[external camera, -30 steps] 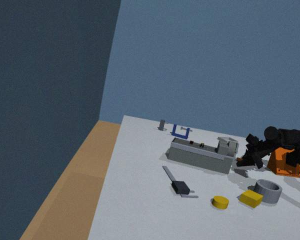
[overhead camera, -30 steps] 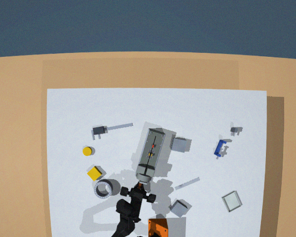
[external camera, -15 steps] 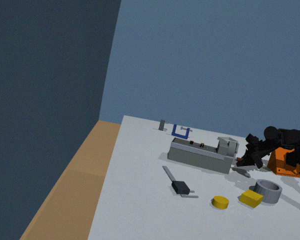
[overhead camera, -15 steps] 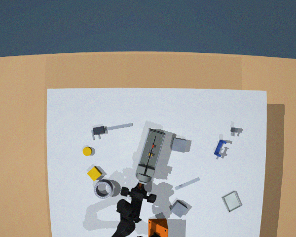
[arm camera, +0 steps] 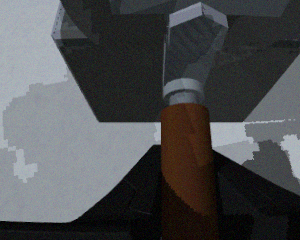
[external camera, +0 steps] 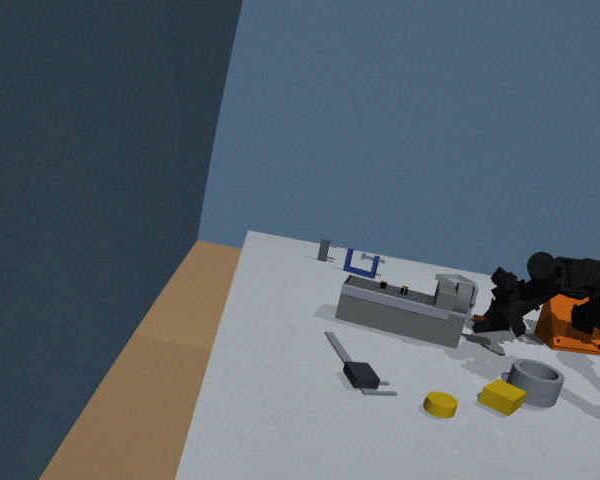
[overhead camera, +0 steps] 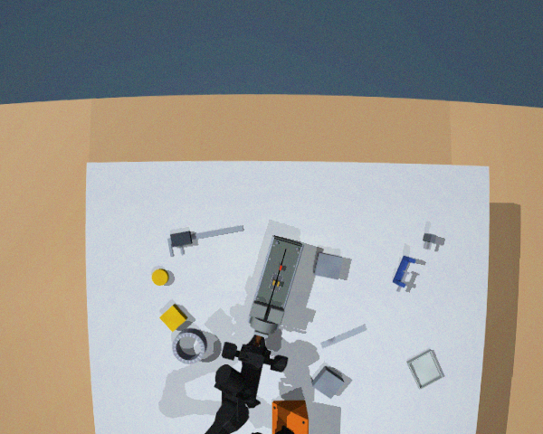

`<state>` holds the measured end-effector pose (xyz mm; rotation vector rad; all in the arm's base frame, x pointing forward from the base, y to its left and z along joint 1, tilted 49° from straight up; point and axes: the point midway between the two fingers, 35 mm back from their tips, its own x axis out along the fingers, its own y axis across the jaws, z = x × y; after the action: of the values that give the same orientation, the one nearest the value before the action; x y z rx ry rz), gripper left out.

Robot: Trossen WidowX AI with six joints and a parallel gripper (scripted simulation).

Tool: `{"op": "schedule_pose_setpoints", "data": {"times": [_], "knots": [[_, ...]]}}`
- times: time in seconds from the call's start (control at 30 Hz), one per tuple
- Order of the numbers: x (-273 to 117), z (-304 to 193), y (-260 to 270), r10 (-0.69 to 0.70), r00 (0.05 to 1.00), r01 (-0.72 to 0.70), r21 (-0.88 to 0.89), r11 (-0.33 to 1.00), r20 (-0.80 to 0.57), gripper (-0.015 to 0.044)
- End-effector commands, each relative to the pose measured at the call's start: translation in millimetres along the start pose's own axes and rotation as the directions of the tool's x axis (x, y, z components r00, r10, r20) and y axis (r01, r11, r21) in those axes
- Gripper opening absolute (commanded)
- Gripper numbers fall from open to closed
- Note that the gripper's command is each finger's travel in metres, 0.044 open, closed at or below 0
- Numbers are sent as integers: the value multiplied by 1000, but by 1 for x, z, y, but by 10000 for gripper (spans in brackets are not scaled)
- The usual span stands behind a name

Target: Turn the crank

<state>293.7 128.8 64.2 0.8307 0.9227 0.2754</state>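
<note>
The grey machine (overhead camera: 292,261) (external camera: 393,317) stands on the table with its crank end towards the arm. Its red pointer (overhead camera: 281,268) (external camera: 383,284) sits apart from the brass zero marks (overhead camera: 275,283) (external camera: 404,289), on the side of the machine's far end. The orange-brown crank handle (arm camera: 186,130) (overhead camera: 259,339) (external camera: 478,318) joins the grey crank arm (arm camera: 190,55), which reaches upward from it in the wrist view. My gripper (arm camera: 177,154) (overhead camera: 258,343) (external camera: 476,324) is shut on the handle, a black finger on each side. The handle's lower end is hidden between the fingers in the top and exterior views.
Left of the machine are a dark block with a bar (overhead camera: 181,239) (external camera: 361,375), a yellow disc (overhead camera: 159,277), a yellow block (overhead camera: 173,317) and a grey ring (external camera: 527,384). Right are grey blocks (overhead camera: 330,265) (overhead camera: 328,382), a bar (overhead camera: 343,335), a blue clamp (overhead camera: 402,272) and a square tray (overhead camera: 425,368).
</note>
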Motion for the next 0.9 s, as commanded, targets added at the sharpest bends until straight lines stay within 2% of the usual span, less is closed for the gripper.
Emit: {"op": "schedule_pose_setpoints", "data": {"times": [0.0,0.87], "knots": [[0,0,-9,-26,1000,26,12,1000,5,0],[-2,1,-14,-26,1000,26,12,1000,5,0]]}}
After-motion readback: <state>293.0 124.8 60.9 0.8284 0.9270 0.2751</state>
